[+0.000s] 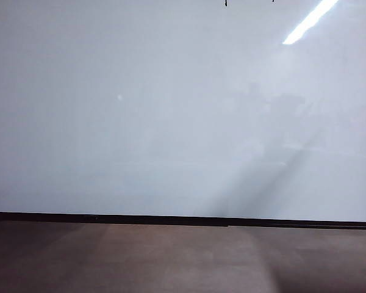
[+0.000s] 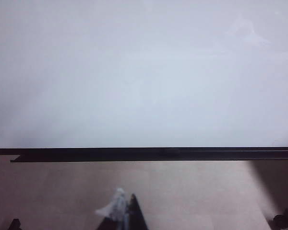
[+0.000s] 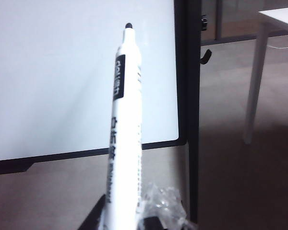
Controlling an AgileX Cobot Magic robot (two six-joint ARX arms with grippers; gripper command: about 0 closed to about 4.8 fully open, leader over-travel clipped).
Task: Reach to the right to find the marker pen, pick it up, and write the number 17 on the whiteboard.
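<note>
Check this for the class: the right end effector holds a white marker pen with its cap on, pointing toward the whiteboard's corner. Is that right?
Not quite. In the right wrist view, the marker pen in the right end effector is uncapped: its dark tip is bare. The rest stands: the pen is white and points toward the whiteboard near its corner.

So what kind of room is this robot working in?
Probably an office or meeting room: a large whiteboard on a black frame, a white table beside it, and the right gripper holding a marker pen.
</note>
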